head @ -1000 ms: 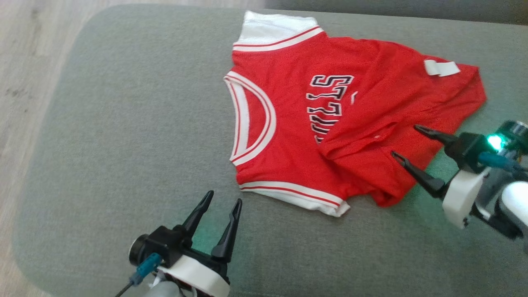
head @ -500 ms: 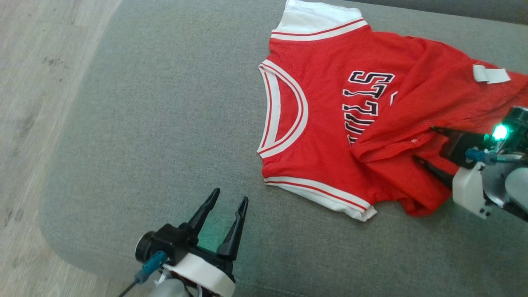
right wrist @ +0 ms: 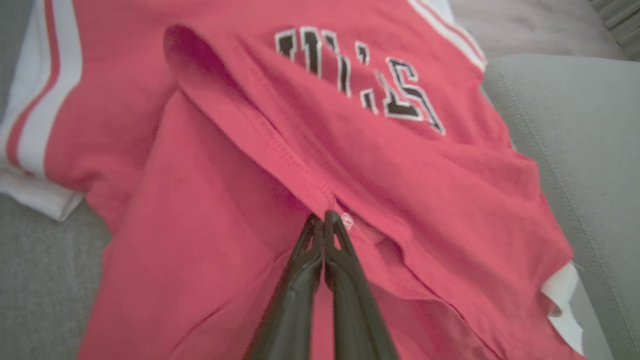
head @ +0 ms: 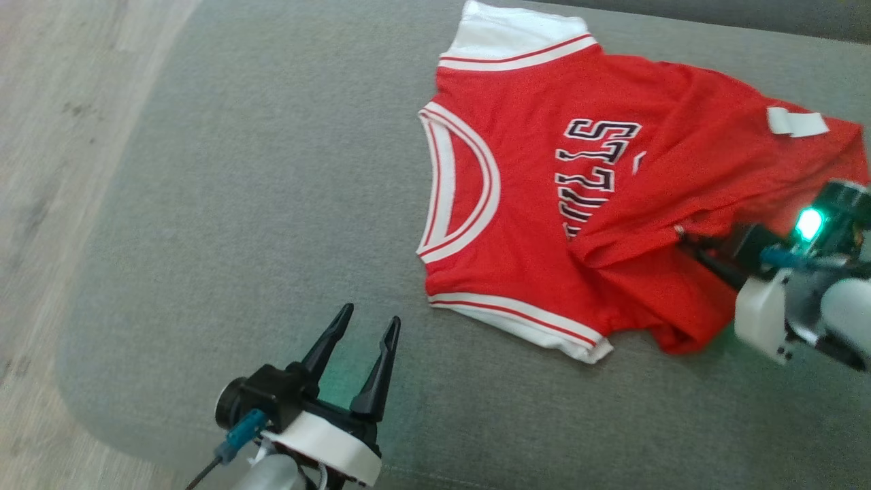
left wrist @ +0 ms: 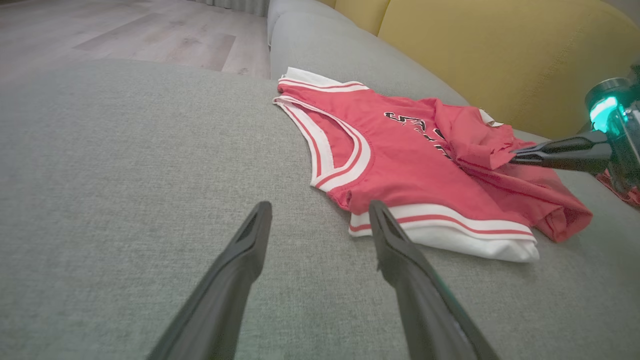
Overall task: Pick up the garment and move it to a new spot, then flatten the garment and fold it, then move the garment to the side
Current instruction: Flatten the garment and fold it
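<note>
The wood floor point(head: 41, 136) is on the far left, and next to it is the gray sofa point(head: 238, 204), where the left jaws are spread wide over bare cushion. The red jersey point(head: 531, 258) lies on the sofa seat, right of the middle, with its white neck hole facing left and its bottom part flopped over some of the black letters point(head: 592, 163). On the right, the right jaws are pressed together, pinching the edge of that flopped part.
</note>
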You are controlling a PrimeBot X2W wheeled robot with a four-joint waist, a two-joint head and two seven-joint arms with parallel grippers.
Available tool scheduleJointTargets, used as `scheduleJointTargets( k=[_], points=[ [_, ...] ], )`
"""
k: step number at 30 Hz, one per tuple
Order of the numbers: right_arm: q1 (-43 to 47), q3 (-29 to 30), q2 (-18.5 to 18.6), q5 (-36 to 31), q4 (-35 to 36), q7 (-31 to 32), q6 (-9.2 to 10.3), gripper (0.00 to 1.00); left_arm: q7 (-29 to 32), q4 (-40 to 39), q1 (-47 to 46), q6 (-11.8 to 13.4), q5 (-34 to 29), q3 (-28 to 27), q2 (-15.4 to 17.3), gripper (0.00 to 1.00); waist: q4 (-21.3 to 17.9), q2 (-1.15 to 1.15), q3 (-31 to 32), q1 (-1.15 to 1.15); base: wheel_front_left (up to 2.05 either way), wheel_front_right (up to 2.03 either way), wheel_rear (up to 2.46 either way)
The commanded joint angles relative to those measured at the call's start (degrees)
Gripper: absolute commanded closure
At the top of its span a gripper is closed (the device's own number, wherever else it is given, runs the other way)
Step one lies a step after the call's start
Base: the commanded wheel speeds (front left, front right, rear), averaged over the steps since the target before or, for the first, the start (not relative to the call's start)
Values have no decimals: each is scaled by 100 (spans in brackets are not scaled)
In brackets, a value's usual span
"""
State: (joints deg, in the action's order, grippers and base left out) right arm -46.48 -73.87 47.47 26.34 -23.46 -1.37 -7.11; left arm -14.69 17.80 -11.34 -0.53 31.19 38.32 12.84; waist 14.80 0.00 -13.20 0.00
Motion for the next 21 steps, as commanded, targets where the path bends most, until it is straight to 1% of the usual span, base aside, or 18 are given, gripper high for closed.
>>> scheduleJointTargets(
  k=[1,4,7,13,17,19,21],
  points=[
    [-65,58,223,132,77,-98,-37,100,-30,-156,-85,-3,-46,-246,75,0,-116,0,57,0,0,0,0],
    [-73,128,469,429,128,-195,-37,100,-30,-160,-25,-51,-56,-287,154,0,-356,0,156,0,0,0,0],
    [116,310,829,736,209,-195,-37,100,-27,-145,14,-59,-59,-314,255,0,-603,0,245,0,0,0,0],
    [984,951,1428,1352,607,43,-37,100,242,-98,127,-60,-39,-265,488,0,-1132,0,330,0,0,0,0],
    [1687,1412,1560,1522,735,122,-37,100,713,0,196,39,34,-236,635,0,-1380,0,305,0,0,0,0],
    [1987,1679,1526,1531,737,98,-37,100,888,60,184,86,86,-253,671,0,-1453,0,267,0,0,0,0],
    [2255,1948,1445,1470,727,72,-37,100,984,122,123,48,175,-280,664,0,-1498,0,219,0,0,0,0]
  ],
)
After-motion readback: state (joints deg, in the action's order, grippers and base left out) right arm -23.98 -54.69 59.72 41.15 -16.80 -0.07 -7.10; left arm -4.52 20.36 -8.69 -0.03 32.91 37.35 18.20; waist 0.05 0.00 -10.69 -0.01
